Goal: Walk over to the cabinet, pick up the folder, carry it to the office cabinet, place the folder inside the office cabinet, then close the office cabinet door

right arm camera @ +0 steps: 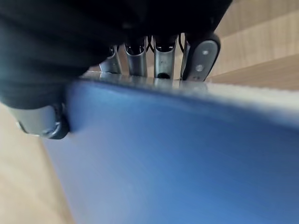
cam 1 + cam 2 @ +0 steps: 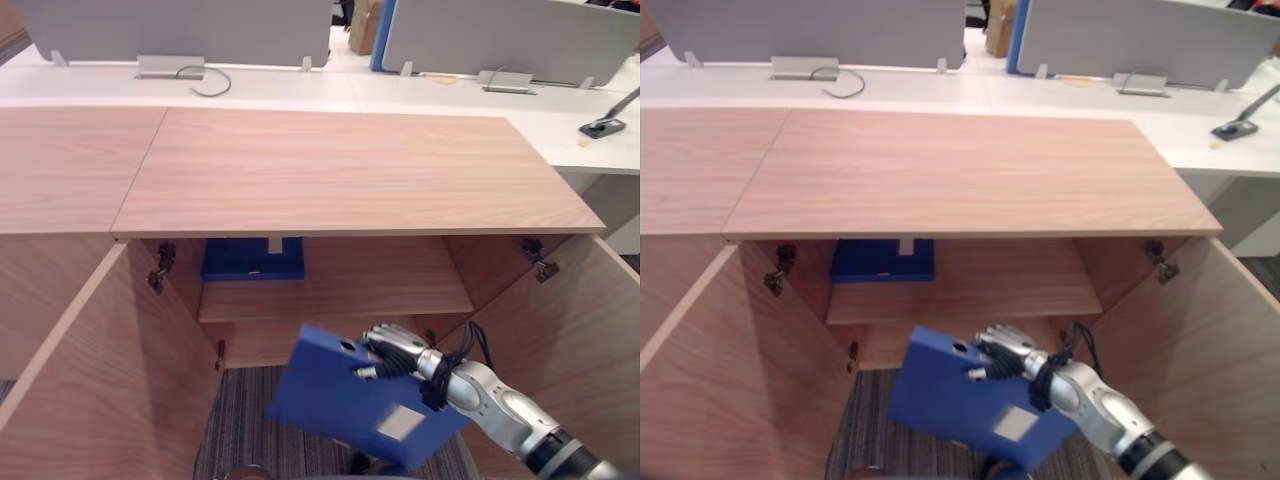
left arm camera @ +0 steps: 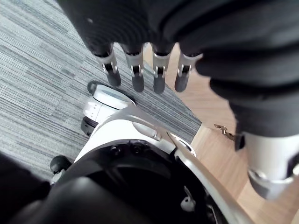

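Folder (image 2: 330, 400) gripped in the right hand (image 2: 393, 352), in front of the open cabinet (image 2: 340, 170).
The blue folder hangs tilted over the striped carpet (image 2: 235, 425), just outside the opening and below the shelf (image 2: 380, 290). The right hand's fingers (image 1: 163, 58) hook over its upper edge, with the thumb pressed against its face. Both doors stand wide, the left door (image 2: 90, 380) and the right door (image 2: 575, 340). A second blue binder (image 2: 252, 262) sits at the back left of the shelf. The left hand (image 3: 135, 67) hangs above the carpet with its fingers straight and empty.

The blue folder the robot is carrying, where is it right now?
The blue folder is gripped, tilted, in the robot's right hand, low and centre-right in the eye views. It is at the mouth of the open wooden cabinet, lower than its shelf.
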Motion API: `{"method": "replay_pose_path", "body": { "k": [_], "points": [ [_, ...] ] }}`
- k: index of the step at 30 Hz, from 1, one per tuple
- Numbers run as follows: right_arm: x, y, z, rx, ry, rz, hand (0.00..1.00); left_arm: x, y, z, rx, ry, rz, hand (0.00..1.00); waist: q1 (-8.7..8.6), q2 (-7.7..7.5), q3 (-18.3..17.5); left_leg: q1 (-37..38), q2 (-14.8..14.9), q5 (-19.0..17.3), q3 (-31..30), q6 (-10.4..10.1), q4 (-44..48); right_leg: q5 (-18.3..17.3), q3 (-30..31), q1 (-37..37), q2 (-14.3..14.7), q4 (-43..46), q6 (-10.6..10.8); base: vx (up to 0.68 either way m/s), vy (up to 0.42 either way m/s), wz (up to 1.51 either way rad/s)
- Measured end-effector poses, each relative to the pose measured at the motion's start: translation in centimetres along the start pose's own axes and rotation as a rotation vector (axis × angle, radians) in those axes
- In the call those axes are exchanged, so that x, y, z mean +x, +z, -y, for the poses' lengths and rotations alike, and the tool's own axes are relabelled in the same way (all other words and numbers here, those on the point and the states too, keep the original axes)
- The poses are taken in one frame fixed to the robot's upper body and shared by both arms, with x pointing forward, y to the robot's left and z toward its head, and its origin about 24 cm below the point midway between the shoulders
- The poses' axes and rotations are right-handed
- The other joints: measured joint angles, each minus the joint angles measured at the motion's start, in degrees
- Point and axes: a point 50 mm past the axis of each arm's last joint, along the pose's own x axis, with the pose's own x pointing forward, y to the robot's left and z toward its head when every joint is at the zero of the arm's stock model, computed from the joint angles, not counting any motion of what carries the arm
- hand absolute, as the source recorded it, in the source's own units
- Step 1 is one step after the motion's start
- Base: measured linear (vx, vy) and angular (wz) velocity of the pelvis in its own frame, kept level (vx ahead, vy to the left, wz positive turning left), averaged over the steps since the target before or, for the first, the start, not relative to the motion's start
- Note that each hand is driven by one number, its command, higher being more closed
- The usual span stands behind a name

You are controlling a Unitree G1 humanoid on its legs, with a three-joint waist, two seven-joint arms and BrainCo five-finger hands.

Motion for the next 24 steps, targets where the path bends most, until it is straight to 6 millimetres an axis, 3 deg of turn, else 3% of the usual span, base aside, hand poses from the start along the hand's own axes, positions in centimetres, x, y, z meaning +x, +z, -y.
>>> {"method": "replay_pose_path", "body": {
  "k": [3,4,5,7,8,10,11,13,14,15,17,21,24],
  "points": [
    [-0.2,-3.1,2.5,0.274,-0.238,-0.161,1.00,0.1,0.6,1.2,-0.027,-0.030,0.033,0.00,0.12,1.61,0.81,-3.21,0.48,-0.07,-1.68,0.14,3.72,-2.27,-3.45,-0.61,-0.98,3.61,-0.52,0.12,-0.128,0.45],
    [-0.9,-4.5,3.6,0.386,-0.348,-0.224,1.00,0.1,0.7,2.1,-0.042,-0.052,0.046,0.00,0.31,2.83,1.33,-3.72,0.17,-0.06,-1.75,0.19,4.47,-3.11,-4.16,-0.58,-1.86,5.20,-0.58,0.12,-0.056,0.40],
    [-1.6,-5.7,4.6,0.485,-0.457,-0.274,1.00,0.0,0.7,2.7,-0.046,-0.068,0.055,0.00,0.08,3.86,1.92,-4.31,-0.79,0.13,-2.02,0.49,5.31,-4.08,-4.97,-0.89,-3.33,7.17,-0.62,0.10,-0.031,0.35],
    [-2.9,-7.6,5.6,0.630,-0.603,-0.336,1.00,0.0,0.7,3.3,-0.052,-0.083,0.061,0.00,0.01,4.47,2.78,-5.56,-2.43,0.65,-2.29,1.27,6.90,-4.87,-5.11,-1.46,-5.21,8.98,-0.29,0.02,0.022,0.31],
    [-4.0,-9.2,6.4,0.774,-0.753,-0.381,1.00,0.0,0.6,3.8,-0.061,-0.090,0.059,0.00,-0.09,5.91,3.13,-7.85,-3.73,1.02,-2.37,1.82,9.09,-5.08,-5.03,-2.66,-6.71,9.67,-0.06,-0.03,0.060,0.24],
    [-4.3,-10.3,7.4,0.955,-0.920,-0.383,1.00,0.0,0.3,4.4,-0.071,-0.098,0.053,0.00,-0.37,7.45,4.88,-11.10,-4.09,1.02,-2.53,1.82,13.00,-4.90,-4.52,-4.26,-7.38,10.15,0.08,-0.06,0.088,0.02],
    [-3.8,-10.6,7.3,1.091,-0.991,-0.372,1.00,-0.1,0.1,4.4,-0.072,-0.093,0.043,0.00,-0.23,7.44,5.75,-12.61,-4.20,0.25,-2.43,2.77,14.03,-4.88,-3.56,-6.10,-7.60,10.79,0.12,-0.09,0.085,-0.18],
    [-2.9,-10.3,7.3,1.239,-1.047,-0.329,1.00,-0.1,-0.2,4.6,-0.066,-0.094,0.026,0.00,0.17,7.65,6.63,-12.77,-4.15,-2.25,-2.06,4.23,12.54,-4.94,-1.83,-9.49,-7.41,12.93,0.16,-0.08,0.078,-0.37],
    [-2.2,-9.3,8.0,1.321,-1.079,-0.255,1.00,-0.2,0.3,5.0,-0.077,-0.104,0.044,0.00,0.20,7.71,8.83,-13.14,-4.18,-3.49,-1.29,2.95,12.60,-5.22,-0.44,-12.01,-8.02,15.70,0.05,-0.10,0.087,-0.50],
    [-1.6,-8.2,8.9,1.369,-1.097,-0.174,1.00,-0.2,0.9,5.3,-0.091,-0.113,0.067,0.00,0.25,7.36,11.52,-14.54,-4.45,-4.86,-0.38,3.14,15.16,-5.60,1.14,-14.51,-8.97,18.31,0.02,-0.13,0.085,-0.41],
    [-0.9,-6.7,9.9,1.415,-1.089,-0.078,1.00,-0.2,1.2,5.5,-0.102,-0.110,0.081,0.00,0.49,7.32,13.53,-17.36,-4.65,-7.70,0.95,3.94,20.29,-6.75,3.83,-18.39,-10.39,22.40,0.59,-0.20,0.114,-0.36],
    [0.2,-3.8,12.1,1.566,-1.092,0.149,1.00,-0.3,1.3,5.7,-0.134,-0.100,0.087,0.00,1.34,7.27,14.84,-21.51,-4.41,-12.26,3.61,5.29,28.07,-7.96,9.12,-25.24,-11.35,28.40,1.31,-0.14,0.135,-0.38],
    [-0.5,-1.4,16.5,1.658,-1.162,0.456,1.00,-0.3,1.2,5.7,-0.156,-0.090,0.085,0.00,1.45,7.31,15.35,-26.15,-4.08,-13.52,4.49,6.30,31.52,-7.29,10.75,-30.07,-11.68,29.63,1.82,-0.08,0.141,-0.14]
  ]
}}
